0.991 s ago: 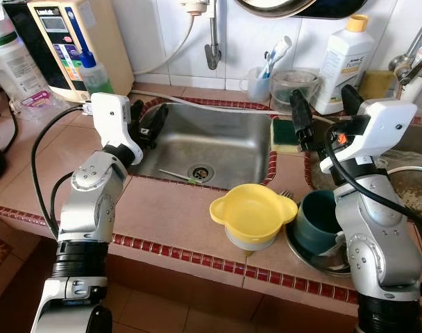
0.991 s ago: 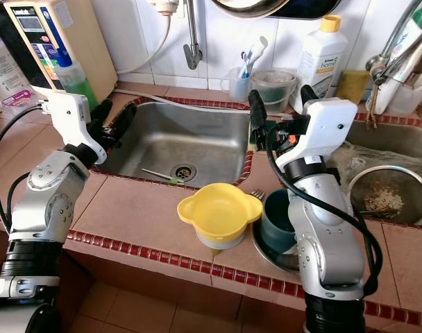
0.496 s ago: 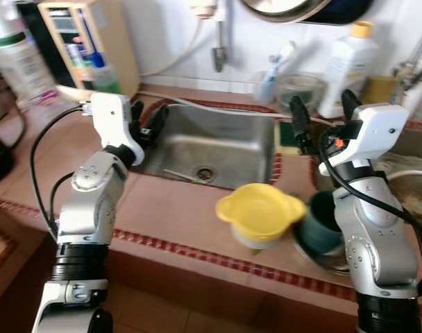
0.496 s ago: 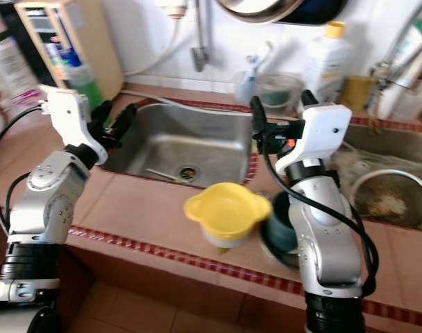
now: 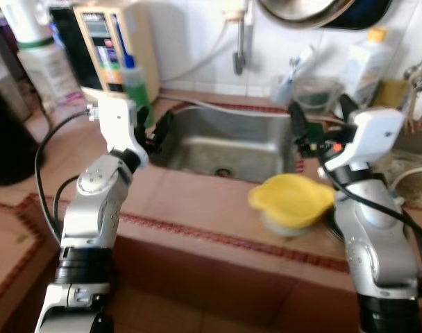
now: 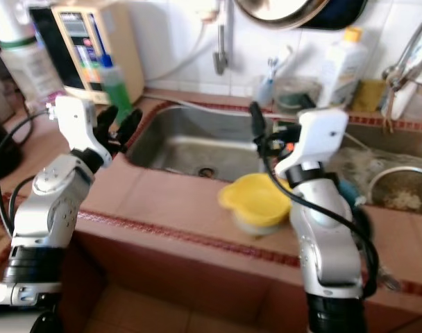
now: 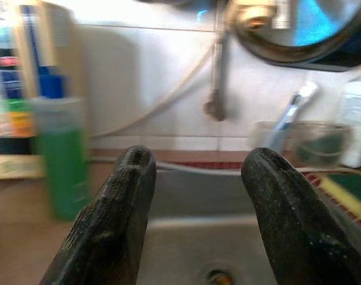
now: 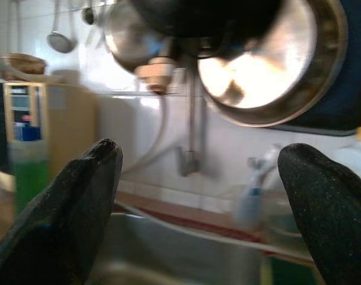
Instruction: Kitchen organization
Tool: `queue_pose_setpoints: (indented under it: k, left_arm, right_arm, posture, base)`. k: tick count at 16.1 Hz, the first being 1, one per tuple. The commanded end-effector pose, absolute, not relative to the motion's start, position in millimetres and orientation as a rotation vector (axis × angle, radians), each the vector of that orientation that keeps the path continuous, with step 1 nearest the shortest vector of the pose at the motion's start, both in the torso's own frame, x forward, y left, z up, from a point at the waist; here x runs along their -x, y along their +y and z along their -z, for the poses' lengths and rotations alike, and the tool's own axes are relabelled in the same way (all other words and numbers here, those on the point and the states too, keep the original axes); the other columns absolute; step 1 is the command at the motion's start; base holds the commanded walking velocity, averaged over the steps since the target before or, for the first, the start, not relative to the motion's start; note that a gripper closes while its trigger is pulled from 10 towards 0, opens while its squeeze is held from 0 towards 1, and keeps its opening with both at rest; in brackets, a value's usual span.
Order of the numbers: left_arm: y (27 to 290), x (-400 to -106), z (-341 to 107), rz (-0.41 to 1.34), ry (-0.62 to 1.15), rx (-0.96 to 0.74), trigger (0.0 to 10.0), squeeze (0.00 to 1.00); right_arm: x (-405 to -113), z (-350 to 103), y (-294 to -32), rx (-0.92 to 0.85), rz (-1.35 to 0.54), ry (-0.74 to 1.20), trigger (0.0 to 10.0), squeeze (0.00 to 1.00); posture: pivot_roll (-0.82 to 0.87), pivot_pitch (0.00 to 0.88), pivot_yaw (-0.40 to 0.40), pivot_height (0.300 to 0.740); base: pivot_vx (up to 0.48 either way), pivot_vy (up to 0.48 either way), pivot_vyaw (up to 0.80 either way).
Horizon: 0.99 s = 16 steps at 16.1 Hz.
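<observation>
A stainless steel sink basin point(image 5: 228, 142) is set into a terracotta-tiled desk point(image 5: 190, 201) edged with a band of small red tiles. The left claw point(image 5: 154, 129) is held over the sink's left rim, its two black fingers point(image 7: 112, 219) spread apart with nothing between them. The right claw point(image 5: 321, 123) is raised over the sink's right rim, its fingers point(image 8: 67, 208) also parted wide and empty. A yellow plastic bowl with two side handles point(image 5: 291, 200) is seen on the desk just in front of the sink's right corner, resting on a pale container beneath it and lying close beside the right arm. A green bottle with a blue cap point(image 5: 135, 82) stands at the sink's back left corner, in front of a beige wall-standing appliance point(image 5: 108, 41). A metal tap point(image 5: 239, 48) hangs from the white tiled wall above the basin, and a white plastic bottle with a yellow cap point(image 5: 364, 62) stands at the back right. A clear cup holding toothbrushes point(image 6: 268, 89) is placed by the wall. The pictures are somewhat blurred.
</observation>
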<state>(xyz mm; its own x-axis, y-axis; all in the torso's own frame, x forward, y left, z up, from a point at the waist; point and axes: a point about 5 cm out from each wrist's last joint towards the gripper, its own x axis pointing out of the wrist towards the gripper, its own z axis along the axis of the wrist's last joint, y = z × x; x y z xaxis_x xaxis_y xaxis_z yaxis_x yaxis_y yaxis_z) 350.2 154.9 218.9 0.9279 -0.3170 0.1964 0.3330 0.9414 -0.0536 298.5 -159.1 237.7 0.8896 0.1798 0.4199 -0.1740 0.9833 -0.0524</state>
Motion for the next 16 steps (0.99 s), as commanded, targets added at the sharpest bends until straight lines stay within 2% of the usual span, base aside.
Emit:
queue_pose_setpoints:
  k: [1, 12, 14, 16]
  left_arm:
    - [161.0, -348.9, -222.5, 0.314, -0.198, 0.077, 10.0, 0.00]
    - [163.8, -348.1, -224.3, 0.311, -0.212, 0.030, 10.0, 0.00]
    - [164.9, -347.3, -225.5, 0.319, -0.215, 0.055, 10.0, 0.00]
    - [164.3, -346.9, -226.4, 0.316, -0.225, 0.066, 10.0, 0.00]
  right_arm:
    - [-299.1, -239.5, -151.4, 0.017, -0.219, -0.439, 10.0, 0.00]
    - [-301.5, -237.5, -152.7, 0.030, -0.212, -0.423, 10.0, 0.00]
    - [-302.1, -237.6, -153.6, 0.037, -0.206, -0.426, 10.0, 0.00]
    - [-301.7, -238.8, -154.3, 0.040, -0.203, -0.438, 10.0, 0.00]
  posture:
    - [-0.18, 0.000, 0.056, 0.740]
    - [-0.18, 0.002, 0.048, 0.740]
    - [-0.18, 0.005, 0.047, 0.740]
    - [-0.18, 0.008, 0.045, 0.740]
  base:
    - [0.000, 0.322, 0.00]
    - [0.000, 0.000, -0.66]
    - [0.000, -0.433, -0.67]
    - [0.000, -0.446, 0.00]
